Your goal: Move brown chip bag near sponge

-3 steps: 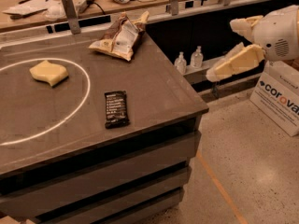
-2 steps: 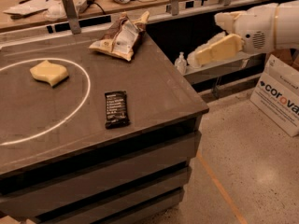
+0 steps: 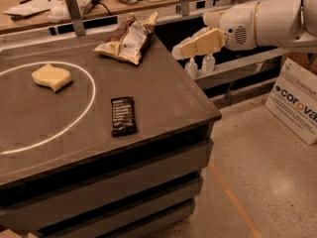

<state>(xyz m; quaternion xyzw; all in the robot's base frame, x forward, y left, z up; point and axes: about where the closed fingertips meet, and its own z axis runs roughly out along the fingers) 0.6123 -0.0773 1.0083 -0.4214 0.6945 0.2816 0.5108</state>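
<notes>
The brown chip bag (image 3: 130, 38), crumpled with a white label patch, lies at the far right corner of the dark table (image 3: 163, 90). The sponge (image 3: 51, 77), a pale yellow wavy block, lies at the left inside a white painted circle. My gripper (image 3: 182, 51) with pale yellow fingers hangs in the air just past the table's right edge, to the right of the bag and not touching it. It holds nothing.
A flat black bar wrapper (image 3: 123, 115) lies near the table's front. Two small bottles (image 3: 199, 65) stand on a shelf behind the gripper. A white "corova" box (image 3: 297, 103) sits on the floor at right. A cluttered workbench (image 3: 44, 6) runs behind the table.
My arm has moved left, bringing the gripper from well off the right side to just beside the table's right edge, closer to the chip bag. The objects on the table have not moved.
</notes>
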